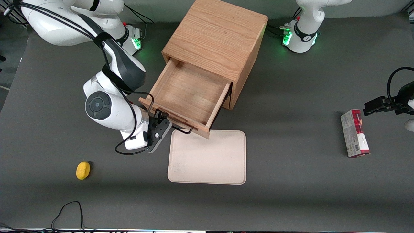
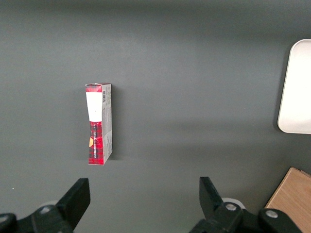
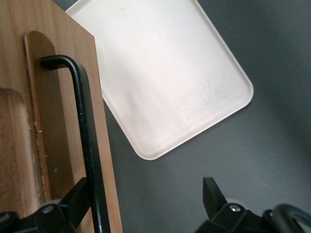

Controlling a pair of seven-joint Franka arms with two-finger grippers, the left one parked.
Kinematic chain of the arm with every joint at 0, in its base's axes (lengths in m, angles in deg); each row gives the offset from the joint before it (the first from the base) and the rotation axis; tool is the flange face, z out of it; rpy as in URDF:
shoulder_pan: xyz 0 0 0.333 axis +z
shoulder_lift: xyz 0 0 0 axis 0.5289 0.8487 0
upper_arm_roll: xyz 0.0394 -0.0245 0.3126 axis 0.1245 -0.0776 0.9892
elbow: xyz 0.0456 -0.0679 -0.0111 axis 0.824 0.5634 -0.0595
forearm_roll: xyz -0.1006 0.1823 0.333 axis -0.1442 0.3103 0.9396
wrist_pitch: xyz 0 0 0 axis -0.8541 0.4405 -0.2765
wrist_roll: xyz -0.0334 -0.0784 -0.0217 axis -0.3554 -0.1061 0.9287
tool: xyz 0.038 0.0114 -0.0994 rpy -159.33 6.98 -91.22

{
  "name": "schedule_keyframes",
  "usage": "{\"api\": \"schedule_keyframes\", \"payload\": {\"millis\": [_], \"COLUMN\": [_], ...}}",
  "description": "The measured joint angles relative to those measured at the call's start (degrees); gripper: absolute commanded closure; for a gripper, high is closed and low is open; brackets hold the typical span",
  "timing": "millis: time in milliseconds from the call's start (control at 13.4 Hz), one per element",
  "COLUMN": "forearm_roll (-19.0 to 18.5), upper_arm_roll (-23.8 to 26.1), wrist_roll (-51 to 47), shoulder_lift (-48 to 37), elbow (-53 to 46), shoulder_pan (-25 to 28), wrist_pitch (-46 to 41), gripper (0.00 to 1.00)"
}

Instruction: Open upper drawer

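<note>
Reading from the front camera back: a yellow object (image 1: 83, 170) lies on the surface (image 1: 291, 200) toward the working arm's end, and a pale tray (image 1: 207, 157) sits just in front of the drawer. Next comes the hand (image 1: 161, 124), at the drawer's front, at the handle's end toward the working arm. The wrist view shows the fingers spread: one fingertip (image 3: 77, 196) lies against the black handle (image 3: 86, 145) on the wood side, the other stands well clear over the surface, so the hand is open and grips nothing.

The upper drawer (image 1: 189, 94) juts from the cabinet (image 1: 216, 38), pulled well out, its bare wood floor showing. Its front panel and handle run along one long axis, slanting across the surface; the drawer itself points toward the tray, square to that axis. The handle passes between the fingers, so any further pull would run straight away from the cabinet, along the drawer's slide. I judge the opening nearly or fully done. A red box (image 1: 354, 133) lies toward the parked arm's end.
</note>
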Motion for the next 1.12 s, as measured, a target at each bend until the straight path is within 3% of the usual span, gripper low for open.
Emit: {"api": "schedule_keyframes", "payload": {"millis": [223, 447, 596, 670, 745, 894, 968, 1117], "forearm_roll": [-1.2, -5.9, -5.6, -3.8, 1.1, 13.8, 17.4, 19.0], "upper_arm_roll": [0.0, 0.0, -0.2, -0.8, -3.5, -15.1, -20.3, -25.6], "wrist_roll": [0.0, 0.0, -0.1, -0.3, -0.9, -2.8, -4.2, -9.6], "shoulder_lift": [0.2, 0.1, -0.1, -0.3, -1.3, -6.0, -8.9, -16.0], "elbow": [-1.9, -5.7, -10.3, -12.8, -15.0, -16.1, -15.1, -8.9], "shoulder_pan": [0.0, 0.0, -0.7, -1.4, -1.8, -1.9, -2.0, -1.9], "wrist_pitch": [-0.6, -1.2, -4.2, -6.4, -9.7, -17.8, -20.6, -22.3], "gripper": [0.00, 0.00, 0.00, 0.00, 0.00, 0.00, 0.00, 0.00]}}
